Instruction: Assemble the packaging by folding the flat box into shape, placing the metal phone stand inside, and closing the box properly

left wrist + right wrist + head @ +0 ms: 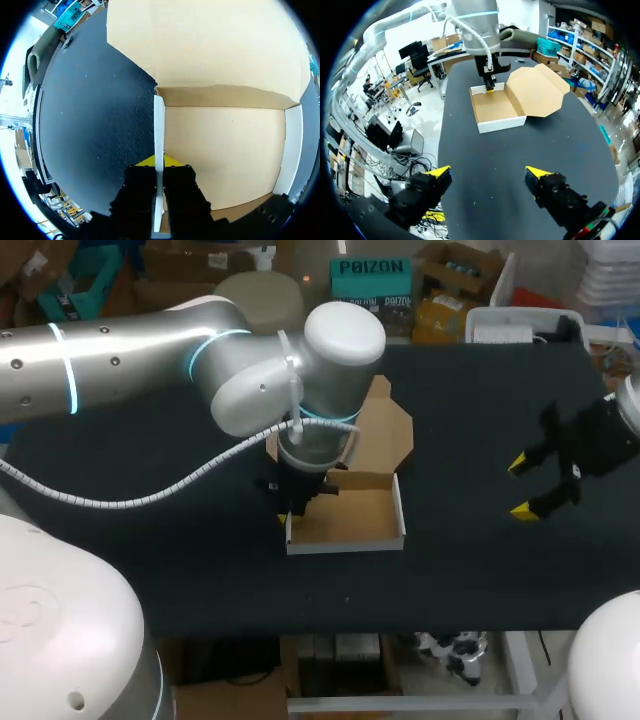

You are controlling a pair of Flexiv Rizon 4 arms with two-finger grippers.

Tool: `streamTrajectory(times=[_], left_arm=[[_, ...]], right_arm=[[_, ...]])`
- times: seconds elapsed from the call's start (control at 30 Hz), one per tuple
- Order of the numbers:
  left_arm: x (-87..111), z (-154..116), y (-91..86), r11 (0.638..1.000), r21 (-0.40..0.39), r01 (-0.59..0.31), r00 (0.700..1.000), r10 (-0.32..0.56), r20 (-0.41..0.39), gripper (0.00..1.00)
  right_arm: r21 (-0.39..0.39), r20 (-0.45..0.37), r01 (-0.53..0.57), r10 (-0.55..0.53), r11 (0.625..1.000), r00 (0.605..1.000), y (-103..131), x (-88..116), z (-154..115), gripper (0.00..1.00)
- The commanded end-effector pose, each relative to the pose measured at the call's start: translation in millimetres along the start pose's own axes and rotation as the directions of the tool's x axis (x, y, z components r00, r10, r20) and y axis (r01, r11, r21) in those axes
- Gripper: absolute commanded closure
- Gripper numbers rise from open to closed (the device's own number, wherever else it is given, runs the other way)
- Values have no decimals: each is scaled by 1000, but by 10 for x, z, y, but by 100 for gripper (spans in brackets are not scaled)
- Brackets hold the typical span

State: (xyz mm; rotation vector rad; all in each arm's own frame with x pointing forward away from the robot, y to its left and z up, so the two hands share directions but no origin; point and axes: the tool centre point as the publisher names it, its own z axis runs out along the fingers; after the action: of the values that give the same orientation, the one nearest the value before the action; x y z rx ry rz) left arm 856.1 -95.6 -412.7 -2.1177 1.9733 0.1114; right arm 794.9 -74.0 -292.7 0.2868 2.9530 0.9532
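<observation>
The box (352, 518) sits open on the black tabletop (480, 580), its lid (388, 428) slanting up behind it. The left tool (159, 161) pinches one side wall. The right tool (487, 174) hangs wide open, well apart from the box.

- Box (350, 512): tan inside, white outer walls; lid flap (385, 430) at its 12 o'clock, tan.
- Table (480, 570): blk.
- Left arm (120, 360): silver-white w/ cyan rings.
- Left gripper (159, 161), right gripper (521, 487): blk, yellow tips.
</observation>
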Motion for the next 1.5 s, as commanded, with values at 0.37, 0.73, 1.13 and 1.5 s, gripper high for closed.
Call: streamTrajectory(times=[0.37,0.73,1.13,1.5], left_arm=[[53,42,-54,1000,-1,10,993,-10,115,100],[76,39,-86,1000,12,9,962,-12,273,100],[-21,106,-140,1000,-2,26,932,-24,361,100],[-90,113,-35,998,21,51,981,-54,184,100]], right_arm=[[-14,-23,110,-110,994,994,-100,248,-102,0],[-20,-28,123,-123,992,992,-131,291,-81,0],[-18,-29,127,-128,992,991,-122,310,-80,0],[-12,-34,126,-127,992,991,-83,304,-55,0]])
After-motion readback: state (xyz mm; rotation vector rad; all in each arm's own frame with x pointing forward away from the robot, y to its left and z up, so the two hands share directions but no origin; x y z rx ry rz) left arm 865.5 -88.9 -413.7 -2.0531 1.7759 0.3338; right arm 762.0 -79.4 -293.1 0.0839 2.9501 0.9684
